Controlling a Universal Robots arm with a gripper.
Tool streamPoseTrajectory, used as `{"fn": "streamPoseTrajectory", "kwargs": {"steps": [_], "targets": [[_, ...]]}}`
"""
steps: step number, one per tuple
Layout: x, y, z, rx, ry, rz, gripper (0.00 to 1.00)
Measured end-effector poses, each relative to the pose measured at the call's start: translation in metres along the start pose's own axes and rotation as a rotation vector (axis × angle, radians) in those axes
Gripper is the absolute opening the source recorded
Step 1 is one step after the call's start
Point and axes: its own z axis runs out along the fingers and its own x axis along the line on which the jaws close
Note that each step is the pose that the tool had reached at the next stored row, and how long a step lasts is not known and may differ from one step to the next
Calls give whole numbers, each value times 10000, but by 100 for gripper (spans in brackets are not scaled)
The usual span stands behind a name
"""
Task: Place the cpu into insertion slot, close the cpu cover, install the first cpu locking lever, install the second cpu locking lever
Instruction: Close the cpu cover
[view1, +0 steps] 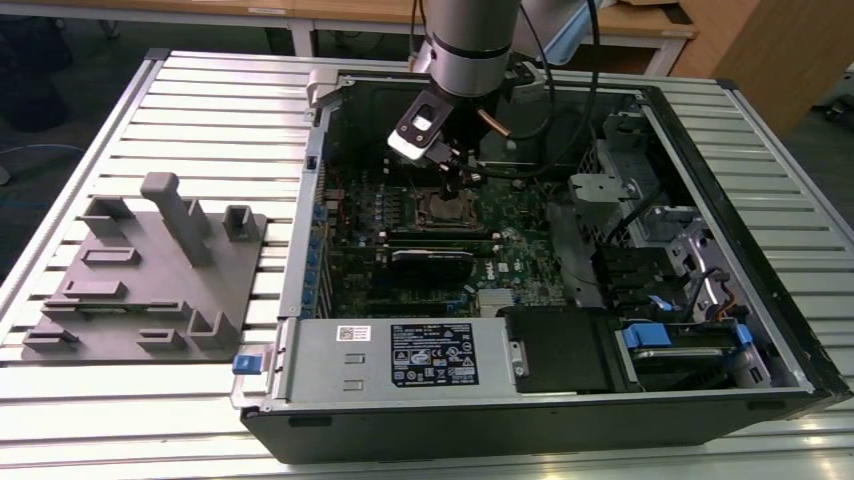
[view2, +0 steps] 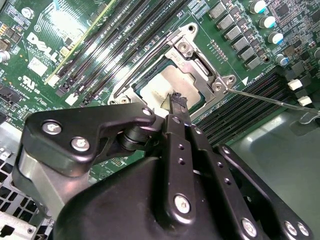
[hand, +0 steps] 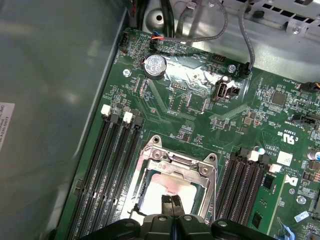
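Note:
The cpu (view2: 167, 85) lies in the insertion slot (view1: 447, 208) on the green motherboard, its pale metal face showing through the window of the cpu cover (view2: 202, 67). The cover (hand: 182, 167) lies flat over the cpu (hand: 162, 192). My gripper (view2: 177, 100) is shut, with nothing between its fingers. Its tips hover at one edge of the socket, low over the cover (hand: 171, 201). In the exterior view the gripper (view1: 457, 180) hangs just above the socket. A thin wire locking lever (view2: 270, 98) sticks out sideways from a socket corner, away from the frame.
Black memory slots (hand: 107, 165) flank the socket on both sides. A long black expansion card (view1: 430, 258) lies just in front of it. Cables (hand: 225, 20) and a coin battery (hand: 154, 65) sit beyond. The case walls (view1: 320, 150) enclose the board. A grey fixture block (view1: 147, 270) rests on the table.

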Motion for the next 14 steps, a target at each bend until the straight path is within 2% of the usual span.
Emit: {"fn": "streamPoseTrajectory", "kwargs": {"steps": [14], "targets": [[0,0,0,1,5,-165,11]]}}
